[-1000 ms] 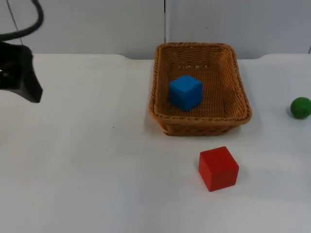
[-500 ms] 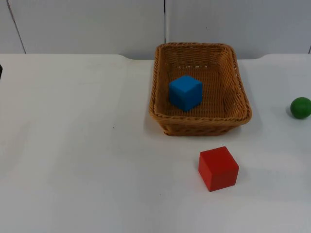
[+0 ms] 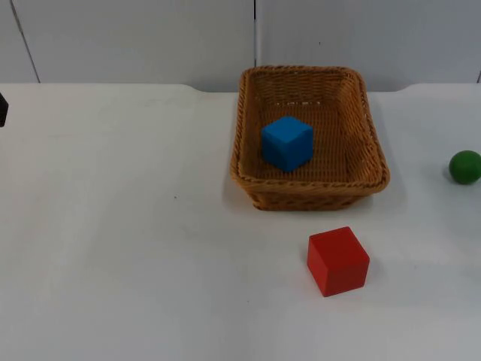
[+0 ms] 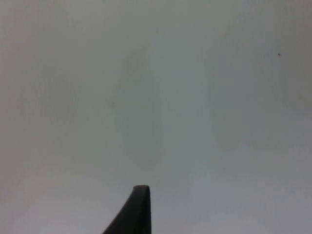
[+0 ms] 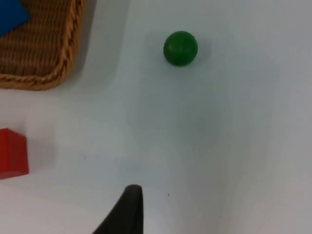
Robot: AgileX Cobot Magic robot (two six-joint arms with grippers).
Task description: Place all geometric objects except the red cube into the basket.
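Observation:
A blue cube (image 3: 286,142) lies inside the brown wicker basket (image 3: 310,189) at the back of the table, and the cube's corner (image 5: 9,17) and the basket (image 5: 39,58) are also in the right wrist view. A red cube (image 3: 337,260) sits on the table in front of the basket. A green ball (image 3: 464,166) rests far right of the basket. My right gripper (image 5: 127,210) hangs above bare table, with the green ball (image 5: 180,48) ahead of it and the red cube (image 5: 12,152) off to the side. My left gripper (image 4: 138,210) waits over bare table, far left.
A black sliver of the left arm (image 3: 2,110) sits at the table's far left edge. The grey partition wall (image 3: 150,37) closes the back of the table.
The left arm has drawn back to the left, out of the top view except for a sliver. The cubes, ball and basket have not moved.

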